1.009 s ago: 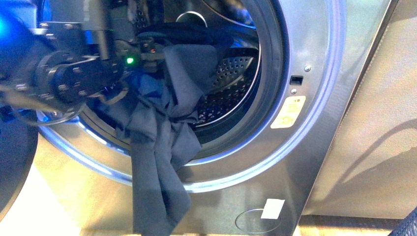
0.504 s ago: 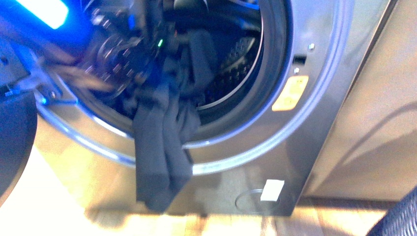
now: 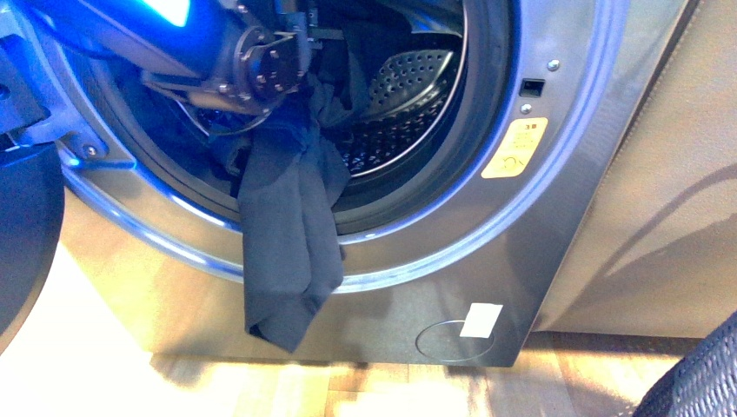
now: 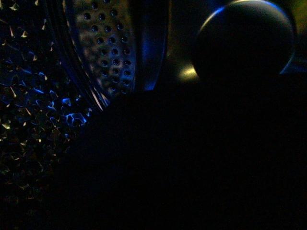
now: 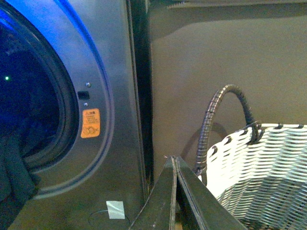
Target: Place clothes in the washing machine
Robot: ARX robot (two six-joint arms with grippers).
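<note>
The silver-grey washing machine [image 3: 556, 156] fills the front view, its porthole open onto the perforated steel drum [image 3: 404, 95]. The dark charcoal clothes [image 3: 287, 234] hang out over the gasket, one long end reaching down the machine's front. My left arm reaches into the porthole, its gripper [image 3: 326, 39] deep inside and shut on the clothes' upper part. The left wrist view is mostly dark; drum perforations [image 4: 103, 48], a round shiny dome and a glinting, faceted surface show. My right gripper [image 5: 173, 160] is shut and empty, held off to the machine's right, which also shows in the right wrist view [image 5: 110, 96].
A white woven basket [image 5: 259, 167] with a dark handle stands right of the machine, beside a brown wall panel [image 3: 678, 174]. The open door's dark edge [image 3: 22, 234] sits at the left. Pale wooden floor [image 3: 391, 391] lies below. A yellow sticker [image 3: 514, 148] marks the machine's front.
My left arm has pushed deeper into the porthole and upward. The clothes have been drawn up with it, so the hanging end is shorter and higher above the floor.
</note>
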